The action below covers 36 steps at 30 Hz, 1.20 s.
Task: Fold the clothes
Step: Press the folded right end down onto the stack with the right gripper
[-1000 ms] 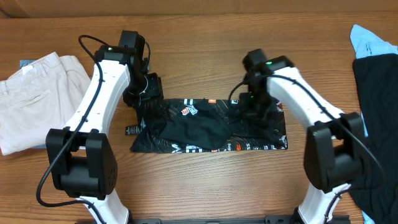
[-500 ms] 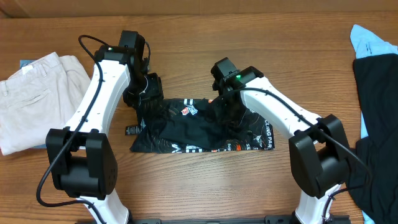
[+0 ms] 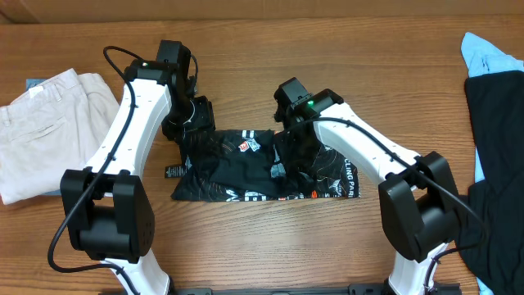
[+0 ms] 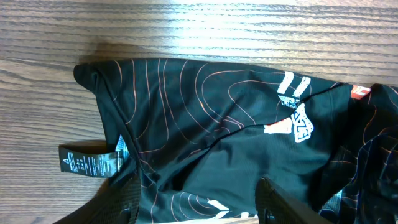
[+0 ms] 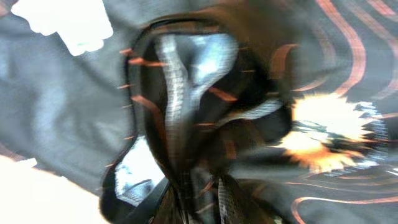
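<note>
**Item:** black sports garment (image 3: 237, 168), with orange contour lines and white lettering.

**Location:** middle of the tabletop (image 3: 246, 246), lying flat between the two arms. Its long axis runs left to right, and its right end looks doubled over toward the middle.

**Left claw** (image 4: 199, 198): we find its fingers apart over the garment's upper left corner. Cloth lies beneath them, and we see nothing clamped.

**Right claw** (image 3: 296, 149): down on the garment right of centre, at the raised fold. Its own camera gives only a blurred bunch of cloth close to the lens, so we cannot tell whether the fingers are apart or pinching.

**Relation for the next move:** we judge the right arm nearer the loose fold. The garment stretches leftward from there toward the left claw.

**View notes:** only the left wrist view shows the left claw's finger spacing, and it gives the label (image 4: 90, 163) on bare wood up close. Only the overhead view shows both arms, the beige trousers (image 3: 41, 131) well apart at left, and dark clothing (image 3: 495, 164) at right.
</note>
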{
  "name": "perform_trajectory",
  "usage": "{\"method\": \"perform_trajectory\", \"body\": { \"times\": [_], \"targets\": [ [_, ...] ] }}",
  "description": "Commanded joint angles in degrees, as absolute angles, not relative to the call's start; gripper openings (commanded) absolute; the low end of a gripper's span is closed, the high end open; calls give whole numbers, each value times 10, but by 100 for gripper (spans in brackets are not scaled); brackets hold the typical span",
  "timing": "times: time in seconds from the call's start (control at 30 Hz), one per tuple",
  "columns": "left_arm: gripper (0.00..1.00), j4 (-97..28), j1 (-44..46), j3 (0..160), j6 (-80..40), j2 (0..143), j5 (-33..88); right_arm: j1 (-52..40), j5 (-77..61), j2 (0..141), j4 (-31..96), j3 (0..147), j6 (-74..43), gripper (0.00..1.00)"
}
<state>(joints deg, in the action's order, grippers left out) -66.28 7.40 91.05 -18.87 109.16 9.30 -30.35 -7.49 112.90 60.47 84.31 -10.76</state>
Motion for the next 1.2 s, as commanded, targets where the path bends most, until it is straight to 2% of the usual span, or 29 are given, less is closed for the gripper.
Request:
{"method": "perform_trajectory", "body": {
  "times": [0.0,0.3,0.57,0.83,1.0,1.07,1.17],
  "targets": [
    [63,-665,75,917,-177,1091,101,-285,-17,1118,601,856,-134,26],
    [63,-665,75,917,-178,1091,99,-276,43,1118,586,870,-153,26],
    [62,-665,75,917,-178,1091,100,-276,37,1131,577,856,-166,25],
    [62,-671,75,917,-178,1091,100,-284,-68,1166,526,856,-165,25],
    [62,-674,75,917,-178,1091,100,-295,-246,1166,420,856,-131,27],
    [62,-675,75,917,-178,1091,100,-295,-246,1165,395,858,-131,27],
    [62,-675,75,917,-178,1091,99,-282,-189,1158,439,877,-131,28]
  ]
}}
